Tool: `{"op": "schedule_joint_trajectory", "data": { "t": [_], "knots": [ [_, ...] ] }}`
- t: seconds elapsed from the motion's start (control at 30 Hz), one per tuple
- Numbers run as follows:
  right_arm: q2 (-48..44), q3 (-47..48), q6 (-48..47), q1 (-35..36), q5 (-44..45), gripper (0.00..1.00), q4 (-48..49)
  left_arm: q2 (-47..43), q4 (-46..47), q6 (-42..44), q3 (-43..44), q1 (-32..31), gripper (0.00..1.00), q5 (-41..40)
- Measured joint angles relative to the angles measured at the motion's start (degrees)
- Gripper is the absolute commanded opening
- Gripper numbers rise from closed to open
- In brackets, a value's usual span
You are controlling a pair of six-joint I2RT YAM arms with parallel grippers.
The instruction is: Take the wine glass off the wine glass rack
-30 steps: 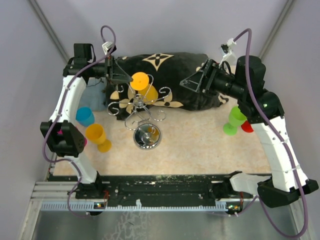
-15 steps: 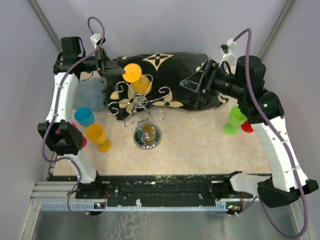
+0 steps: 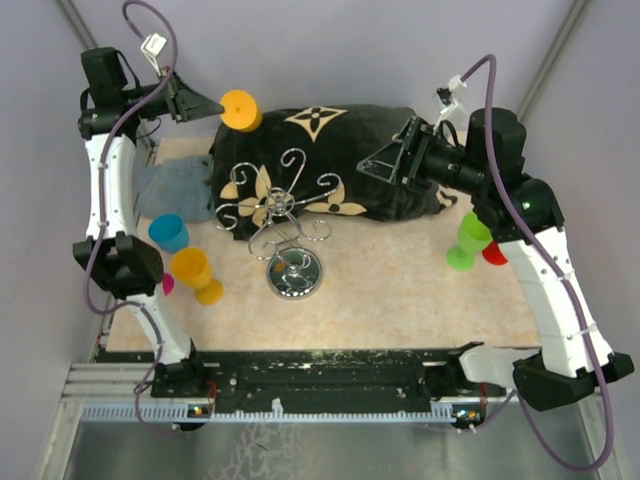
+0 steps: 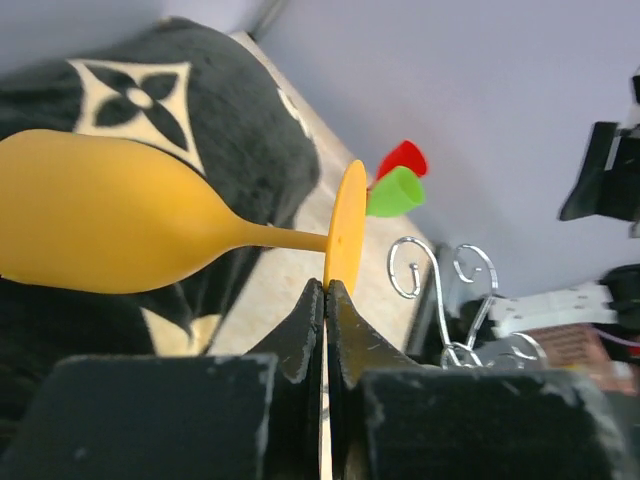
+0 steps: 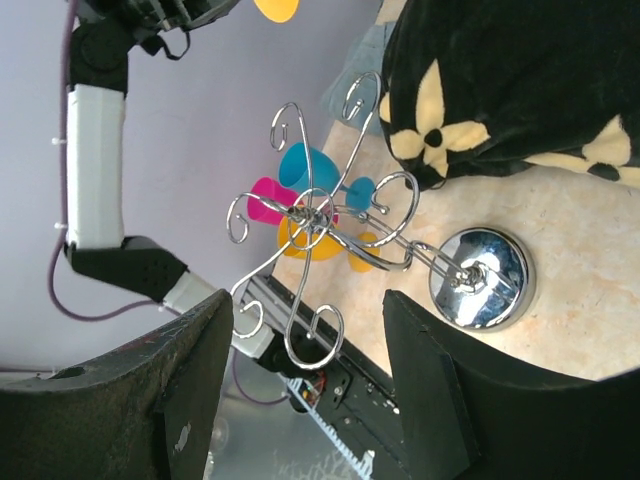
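The silver wire wine glass rack (image 3: 283, 205) stands mid-table on its round mirror base (image 3: 293, 273), with no glass showing on its scroll arms. My left gripper (image 3: 213, 104) is shut on the foot disc of an orange wine glass (image 3: 240, 108), held high at the back left, apart from the rack. In the left wrist view the glass (image 4: 100, 215) lies sideways, its foot (image 4: 347, 225) pinched between my fingertips (image 4: 310, 310). My right gripper (image 3: 385, 160) is open and empty, right of the rack. The right wrist view shows the rack (image 5: 315, 215) beyond its open jaws.
A black cushion with cream flowers (image 3: 370, 180) lies behind the rack, with a grey-blue cloth (image 3: 175, 185) to its left. A blue cup (image 3: 168, 232), a yellow glass (image 3: 195, 272) and a pink one (image 3: 166, 285) stand at the left. Green (image 3: 468, 240) and red (image 3: 493, 253) glasses stand at the right.
My left gripper has carried the orange glass up and to the back left, from over the rack's arms to well apart from them. The right arm has barely moved.
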Motion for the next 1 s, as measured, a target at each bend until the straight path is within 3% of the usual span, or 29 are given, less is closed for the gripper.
{"op": "schedule_joint_trajectory", "data": {
  "t": [0.13,0.4,0.63,0.77,1.0],
  "knots": [
    [2.0,1.4,-0.2,0.0,-0.3,0.62,-0.5,-6.2,0.8,9.3,-4.2,-0.7,0.0,-5.1],
    [9.3,9.4,-2.1,0.0,-2.2,0.62,-3.0,-30.7,7.1,30.4,-21.6,-1.2,0.0,-12.7],
    [25.7,33.2,-6.5,0.0,-7.1,0.61,-11.2,-48.5,9.6,50.0,-36.1,-1.2,0.0,-11.0],
    [34.4,44.9,-7.9,0.0,-12.0,0.61,-14.7,-55.7,2.5,66.1,-42.0,-1.2,0.0,-7.6],
    [36.5,44.0,-8.2,0.0,-20.1,0.6,-15.8,-59.7,-22.7,95.6,-39.1,-1.2,0.0,-1.5]
  ]
}}
